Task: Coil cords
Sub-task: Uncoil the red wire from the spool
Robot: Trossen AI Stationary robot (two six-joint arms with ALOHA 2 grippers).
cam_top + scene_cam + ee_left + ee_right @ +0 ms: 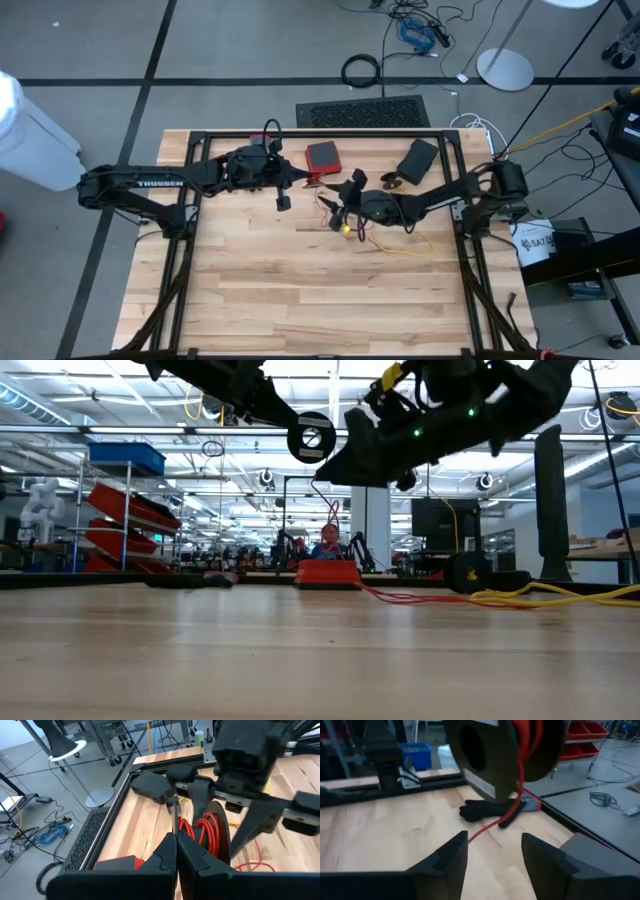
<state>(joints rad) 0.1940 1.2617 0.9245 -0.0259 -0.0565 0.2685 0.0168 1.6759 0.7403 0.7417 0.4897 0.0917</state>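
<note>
With the left gripper (176, 851) pinched shut on the spool (216, 827) and the right gripper (492, 851) spread empty beneath it, the red cord (202, 831) could be snagged and pulled off its coil if the spool is swung

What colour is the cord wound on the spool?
Red; the thin cord on the black round spool shows best in the left wrist view.

A spool (500, 755) hangs above the surface (300, 290) middle; a glove (492, 810) lies behind it near the far edge.
</note>
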